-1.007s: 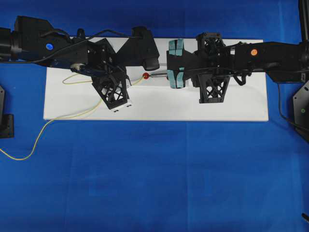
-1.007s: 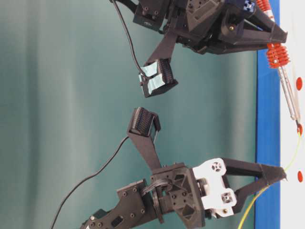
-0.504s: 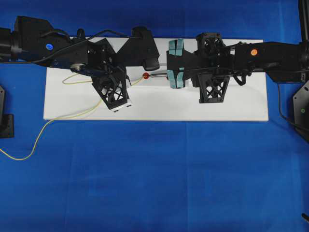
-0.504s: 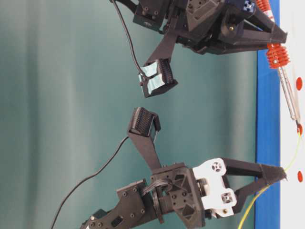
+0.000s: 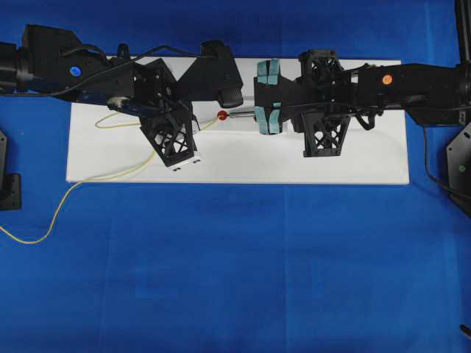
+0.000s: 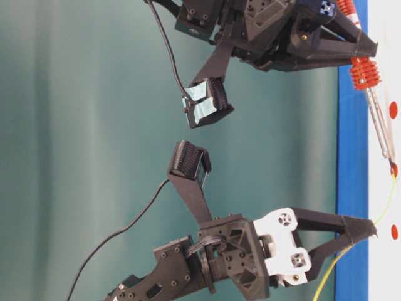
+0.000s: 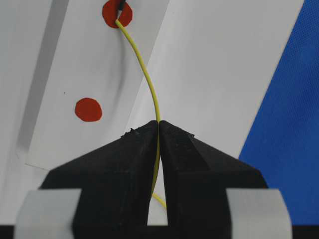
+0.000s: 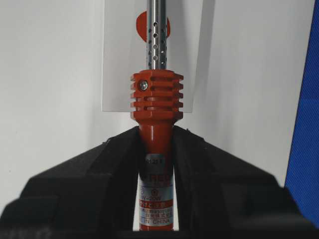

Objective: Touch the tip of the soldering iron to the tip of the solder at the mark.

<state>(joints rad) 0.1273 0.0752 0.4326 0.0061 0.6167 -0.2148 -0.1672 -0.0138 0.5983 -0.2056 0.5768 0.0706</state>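
At the mark [image 7: 117,13] | unchanged | left gripper [image 7: 158,124] clamps solder [image 7: 147,79] | right gripper [image 8: 155,130] clamps soldering iron [image 8: 156,99]

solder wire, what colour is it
Yellow. The solder shows best in the left wrist view, pinched in the left gripper.

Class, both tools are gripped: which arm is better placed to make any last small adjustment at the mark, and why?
Probably right. The left claw already holds the solder with its tip on the red mark. The right claw grips the soldering iron, whose rigid tip appears to meet it there.
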